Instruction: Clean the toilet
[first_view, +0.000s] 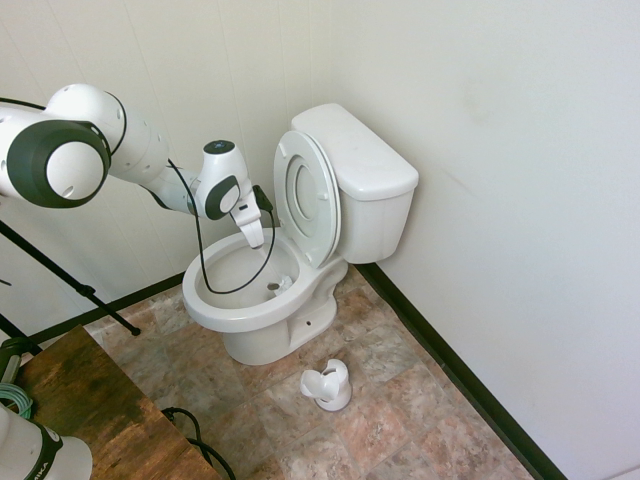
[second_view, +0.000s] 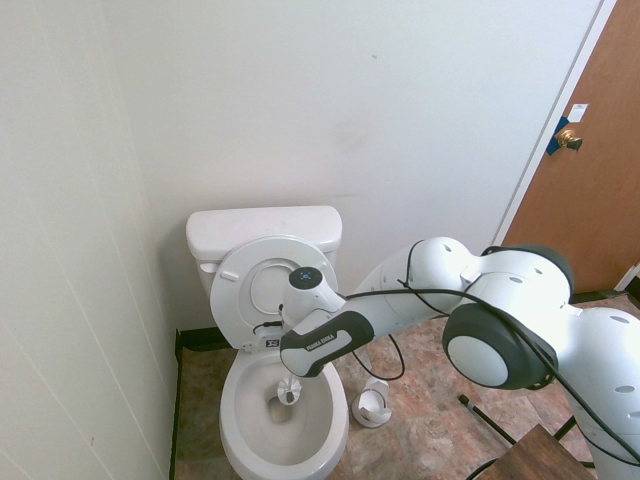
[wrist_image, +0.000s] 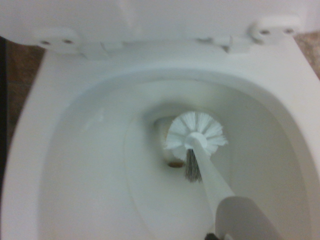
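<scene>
The white toilet (first_view: 228, 312) stands in the corner with its seat and lid tipped up against the tank (first_view: 355, 150). My gripper (first_view: 255, 208) hangs over the bowl, shut on the wide white handle of a toilet brush (first_view: 278, 287). The brush slants down into the bowl. In the wrist view its round bristle head (wrist_image: 196, 131) sits low in the bowl by the drain opening, and the handle (wrist_image: 212, 180) rises from the picture's bottom edge. From the other side, the brush head (second_view: 289, 390) shows below the wrist, inside the toilet (second_view: 240, 455).
A small white brush holder (first_view: 328, 385) stands on the tiled floor just in front of the toilet's foot, also seen as the holder (second_view: 372, 403). Walls close in behind and beside the toilet. A wooden tabletop (first_view: 80, 400) is at the near left; a brown door (second_view: 590, 180) is at the right.
</scene>
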